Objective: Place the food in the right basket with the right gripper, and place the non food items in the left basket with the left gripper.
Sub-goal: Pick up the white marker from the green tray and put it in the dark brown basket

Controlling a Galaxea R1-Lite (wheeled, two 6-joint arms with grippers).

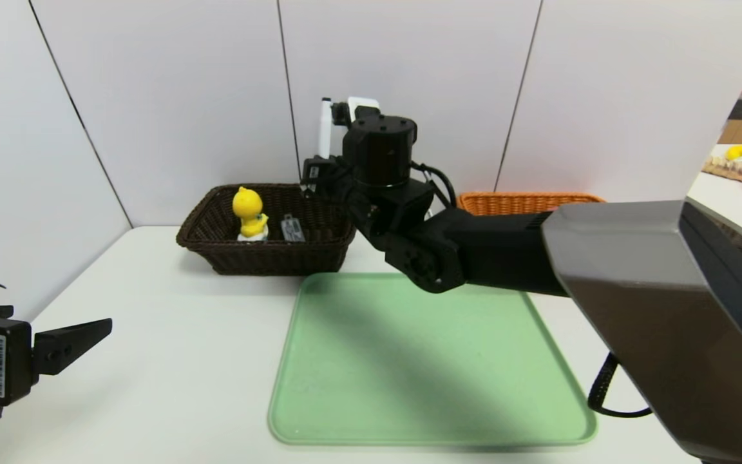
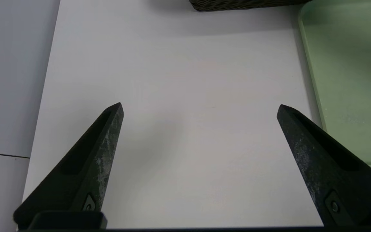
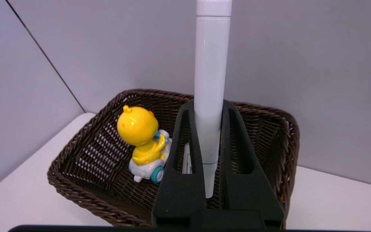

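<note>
Head view shows the right end effector (image 1: 312, 177) reaching across to the middle, over the right rim of the dark brown basket (image 1: 216, 248), though the arm's own wrist housing hides most of its fingers. From the right wrist view the grip is plain: the two black fingers (image 3: 185, 141) are clamped on a white pen (image 3: 209, 96), which stands upright between them. The pen's top is cut off by the edge of that view, and its lower end shows between the fingers, so its tapered tip can be made out. Inside the dark basket a yellow duck toy (image 1: 250, 216) sits upright on its white wheeled base toward the left, and a flat grey case (image 1: 292, 229) lies just right of it; in the wrist view the case is almost wholly hidden behind the fingers. The orange basket (image 1: 525, 202) stands at the far right, mostly covered by the right arm, so its contents cannot be seen. A green tray (image 1: 432, 361) lies on the white worktop (image 1: 152, 348) near the middle. The left end effector (image 2: 200, 111) hovers at the near left with its fingers spread wide, holding nothing.
</note>
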